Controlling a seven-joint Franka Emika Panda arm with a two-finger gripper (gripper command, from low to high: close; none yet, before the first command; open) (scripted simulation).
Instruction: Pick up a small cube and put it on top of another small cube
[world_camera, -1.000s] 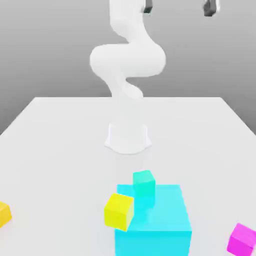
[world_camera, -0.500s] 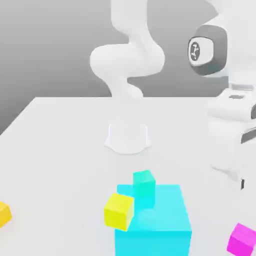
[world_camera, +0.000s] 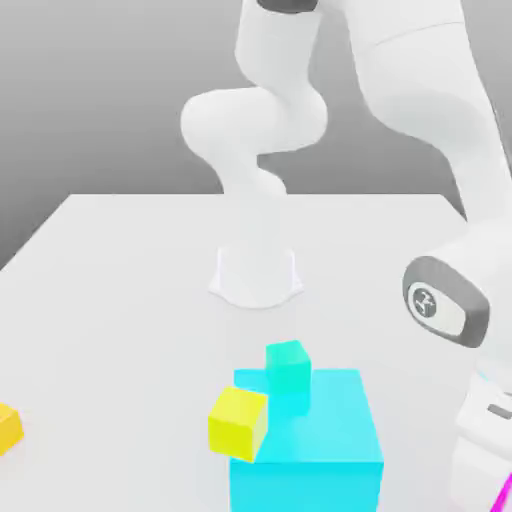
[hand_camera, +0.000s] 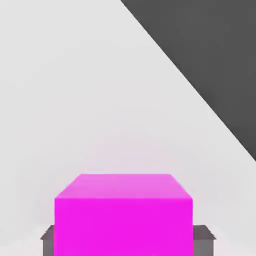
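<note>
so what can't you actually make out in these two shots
- Magenta cube, exterior view: the arm covers all but a sliver at the bottom right corner.
- Fingers, hand view: the magenta cube hides all but their outer edges.
- Orange cube, exterior view: cut off by the left edge.

The magenta cube (hand_camera: 123, 212) sits flat on the white table, its top face level and a dark finger pad pressed against each of two opposite sides. In the exterior view it shows as a sliver at about five o'clock. The small teal cube (world_camera: 288, 374) stands upright at six o'clock from the arm's base, the yellow cube (world_camera: 238, 422), turned slightly, at its seven o'clock.
</note>
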